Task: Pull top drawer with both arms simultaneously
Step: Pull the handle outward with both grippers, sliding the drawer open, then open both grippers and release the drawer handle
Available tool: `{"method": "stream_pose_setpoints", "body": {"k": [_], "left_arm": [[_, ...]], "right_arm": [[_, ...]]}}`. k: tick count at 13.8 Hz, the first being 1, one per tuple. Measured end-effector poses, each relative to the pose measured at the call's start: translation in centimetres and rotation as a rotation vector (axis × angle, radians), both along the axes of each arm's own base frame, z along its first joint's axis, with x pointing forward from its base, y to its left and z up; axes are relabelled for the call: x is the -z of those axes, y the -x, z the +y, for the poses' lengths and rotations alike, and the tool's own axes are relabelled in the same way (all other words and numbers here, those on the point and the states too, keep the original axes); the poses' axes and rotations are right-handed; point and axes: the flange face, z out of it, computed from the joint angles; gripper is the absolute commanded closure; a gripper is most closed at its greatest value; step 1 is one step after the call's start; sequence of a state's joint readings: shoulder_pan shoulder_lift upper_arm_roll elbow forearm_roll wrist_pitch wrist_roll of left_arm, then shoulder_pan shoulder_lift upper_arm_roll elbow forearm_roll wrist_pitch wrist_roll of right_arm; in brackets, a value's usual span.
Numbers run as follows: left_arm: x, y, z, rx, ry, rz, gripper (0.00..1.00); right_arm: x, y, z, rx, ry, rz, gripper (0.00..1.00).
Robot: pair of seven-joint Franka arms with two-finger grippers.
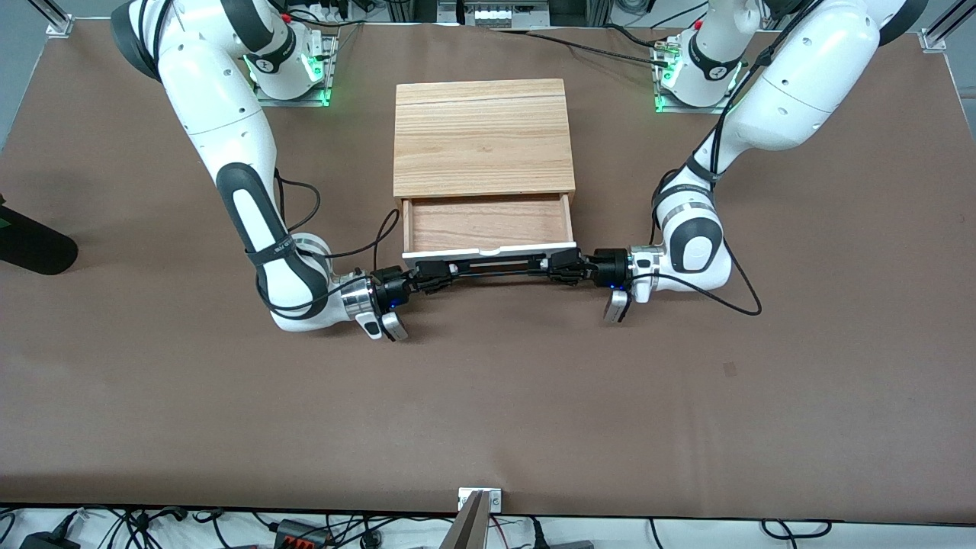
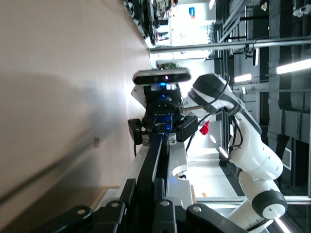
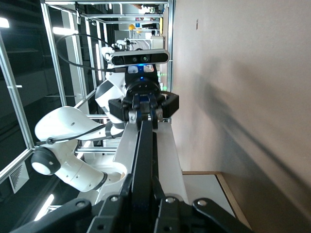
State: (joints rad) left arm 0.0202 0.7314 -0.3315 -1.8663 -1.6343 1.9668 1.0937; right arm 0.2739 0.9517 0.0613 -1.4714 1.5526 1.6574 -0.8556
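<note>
The top drawer (image 1: 488, 223) stands pulled partway out of the light-oak cabinet (image 1: 483, 137), showing its reddish-brown inside. Its white front panel (image 1: 488, 251) carries a long black bar handle (image 1: 496, 267). My right gripper (image 1: 431, 278) is shut on the handle's end toward the right arm. At the other end, my left gripper (image 1: 568, 268) is shut on the bar. In the left wrist view the left gripper (image 2: 145, 180) clamps the handle (image 2: 154, 155), with the right gripper (image 2: 163, 128) farther along it. The right wrist view shows my right gripper (image 3: 142, 178) clamping the bar (image 3: 144, 145).
The cabinet sits mid-table on a brown mat (image 1: 488, 396). Both arms lie low over the table on either side of the drawer, with black cables (image 1: 724, 301) trailing beside them. A dark object (image 1: 34, 244) lies at the table's edge by the right arm's end.
</note>
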Motion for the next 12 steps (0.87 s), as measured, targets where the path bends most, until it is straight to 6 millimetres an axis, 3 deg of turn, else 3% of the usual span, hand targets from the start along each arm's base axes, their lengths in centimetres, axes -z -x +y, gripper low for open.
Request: {"method": "stream_pose_setpoints", "body": {"k": [2,3,4,6,12], "left_arm": [[0.3,-0.9,2.6,-0.039,-0.008,0.01,0.6],[0.3,-1.1,3.2,-0.048,-0.006,0.031,0.33],[0.3,-1.1,3.2,-0.049,-0.004,0.053,0.24],[0.3,-1.1,3.0,-0.051,-0.007,0.076,0.28],[-1.1,-2.6,3.5,0.001,-0.062,0.087,0.28]], "right_arm": [[0.1,-0.5,-1.2,0.013,-0.007,0.005,0.98],[0.2,-0.7,-1.7,0.019,-0.009,0.006,0.67],[0.2,-0.9,-2.2,0.024,-0.011,0.007,0.01],[0.3,-1.2,-2.4,0.038,-0.005,0.005,0.0],[1.9,-2.3,-4.0,0.086,0.037,0.02,0.0]]}}
